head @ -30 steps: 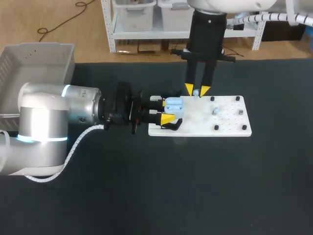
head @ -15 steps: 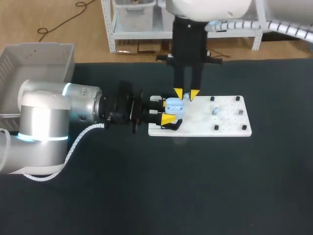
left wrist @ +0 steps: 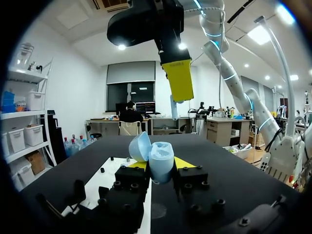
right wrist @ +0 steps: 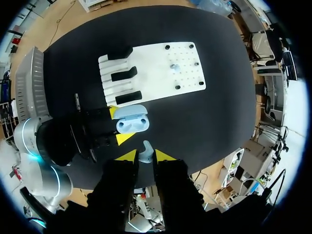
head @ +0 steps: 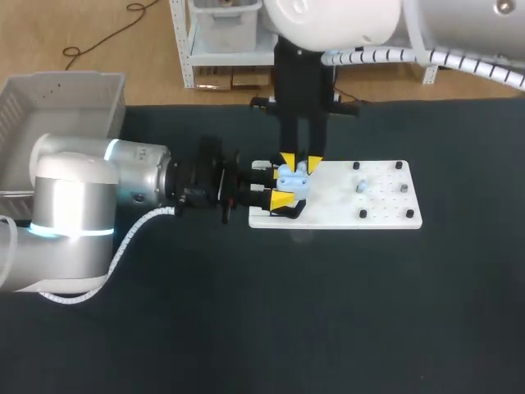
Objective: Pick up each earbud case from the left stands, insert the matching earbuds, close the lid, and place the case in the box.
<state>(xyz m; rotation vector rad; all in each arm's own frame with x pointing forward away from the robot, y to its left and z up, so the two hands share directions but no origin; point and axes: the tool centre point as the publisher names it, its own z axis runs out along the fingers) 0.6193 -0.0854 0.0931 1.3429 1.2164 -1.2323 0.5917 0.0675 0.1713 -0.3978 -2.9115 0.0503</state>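
L gripper (head: pixel 277 184) pinches open case (head: pixel 295 182) at white board's (head: pixel 385 212) left edge, by black stands (right wrist: pixel 122 75); spare earbud (head: pixel 361 186) mid-board. R gripper (head: pixel 301 162), pinching earbud (right wrist: pixel 146 149), has shifted left, now over case

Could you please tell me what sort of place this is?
Most likely a robotics lab workbench: a black-covered table carries a white perforated fixture board, the left gripper clamps an open pale blue earbud case, and the right gripper holds a pale blue earbud over it.
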